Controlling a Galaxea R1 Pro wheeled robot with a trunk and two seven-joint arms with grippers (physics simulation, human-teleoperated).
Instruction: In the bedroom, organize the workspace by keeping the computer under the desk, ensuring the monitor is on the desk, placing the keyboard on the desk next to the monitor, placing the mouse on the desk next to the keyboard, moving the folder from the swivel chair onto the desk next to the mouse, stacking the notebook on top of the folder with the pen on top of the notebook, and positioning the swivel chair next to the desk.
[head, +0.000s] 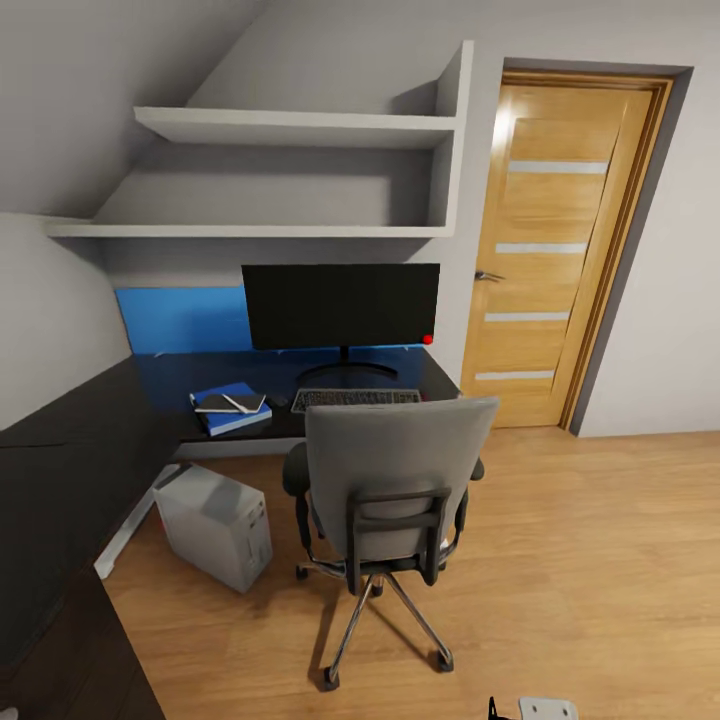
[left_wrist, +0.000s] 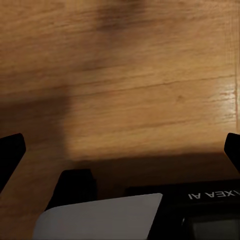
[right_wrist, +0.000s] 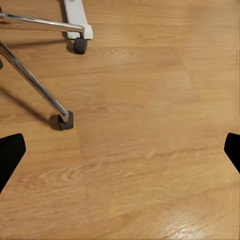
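Your glossy black desk (head: 80, 440) carries the flat monitor (head: 340, 305), slim keyboard (head: 356, 398) and blue folder (head: 238, 412) under the dark notebook (head: 228, 403). The boxy grey computer (head: 215, 525) stands beneath; the upholstered swivel chair (head: 395, 480) stands alongside. Both pincers, left gripper (left_wrist: 120, 150) and right gripper (right_wrist: 120, 150), are spread wide over wood-grain floor (right_wrist: 150, 125).

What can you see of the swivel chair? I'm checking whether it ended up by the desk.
The swivel chair is seen from behind: grey upholstered backrest, black frame bracket, round black armrests, chrome star base on dark casters. It stands upright on the wood floor, its backrest facing the camera, drawn up close to the black desk in front of the keyboard and monitor. Its seat is hidden. The right wrist view shows two chrome legs with casters. Nothing grips it.
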